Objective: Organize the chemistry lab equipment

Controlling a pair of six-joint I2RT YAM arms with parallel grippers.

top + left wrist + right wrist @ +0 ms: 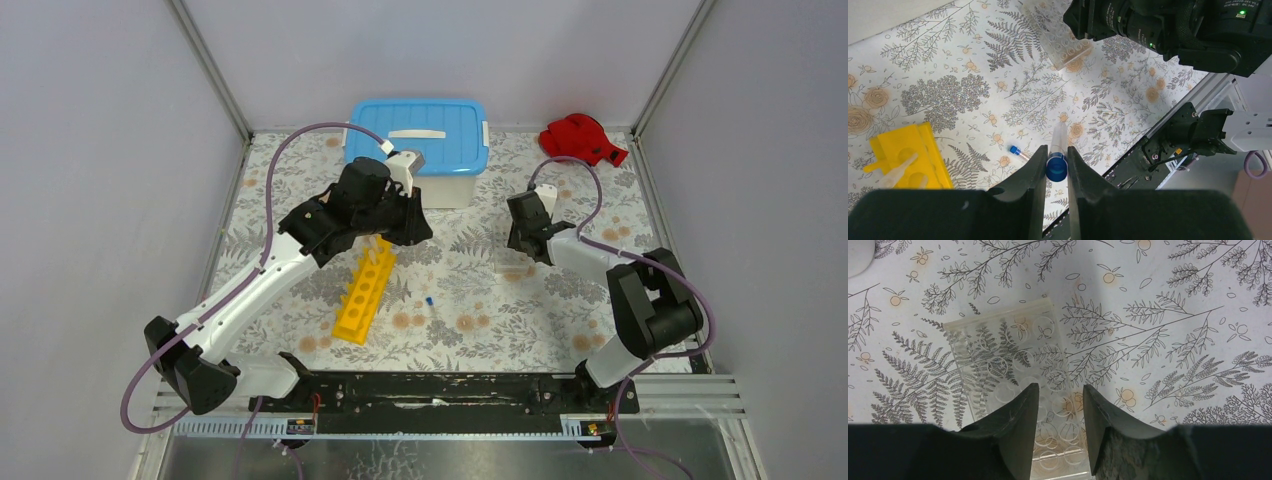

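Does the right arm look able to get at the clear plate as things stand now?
Probably yes: the right gripper hangs directly over the clear plate, jaws apart, and nothing lies between them.

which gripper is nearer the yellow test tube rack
Left. The left gripper, gripping a blue-capped tube, hangs high up, to the right of the yellow rack's far end; the right gripper is well off to the rack's right, above a clear well plate.
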